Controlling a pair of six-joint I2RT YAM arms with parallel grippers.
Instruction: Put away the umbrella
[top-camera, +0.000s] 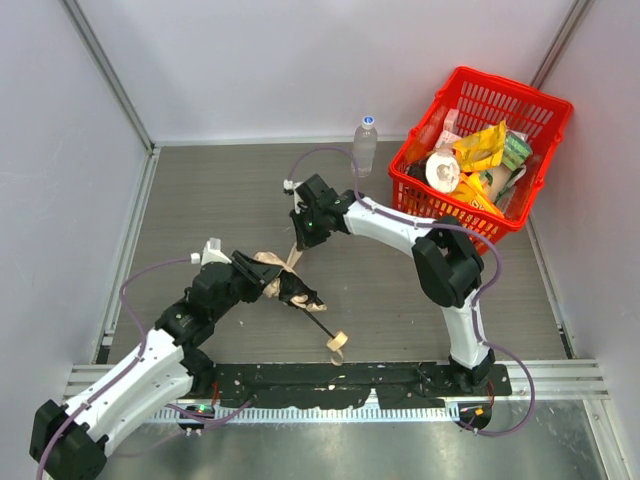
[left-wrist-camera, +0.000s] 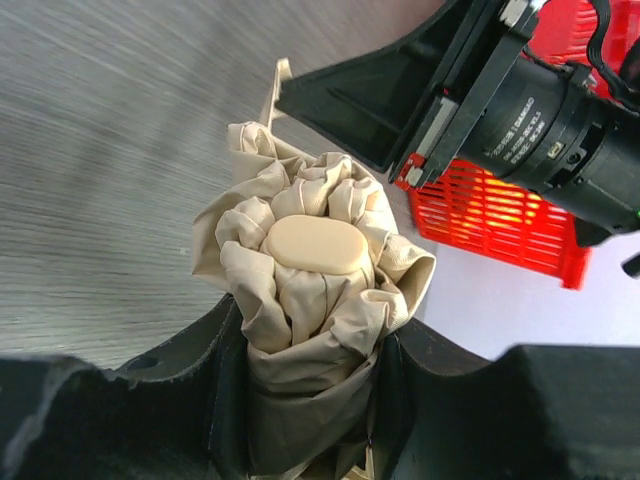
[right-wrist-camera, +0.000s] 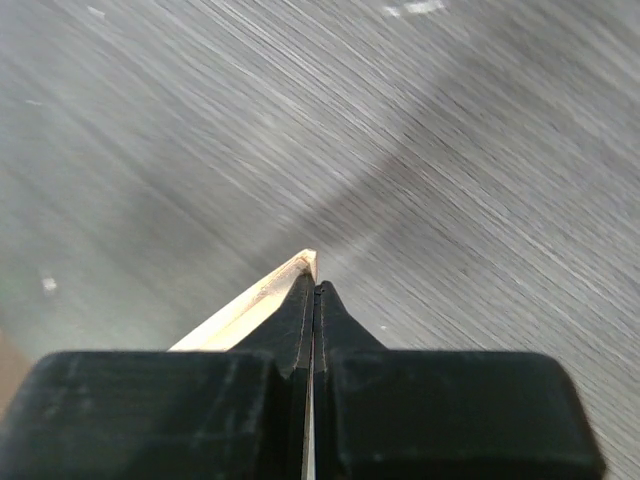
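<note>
left gripper is clamping the umbrella left of centre on the table, shaft pointing to five o'clock — right gripper, pinched shut on the strap, is hovering just at its one o'clock.

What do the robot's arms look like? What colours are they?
The left arm and right arm are white tubes with chunky black joints. Thin purple cables loop along them. The left gripper and right gripper are black, each with two flat fingers.
</note>
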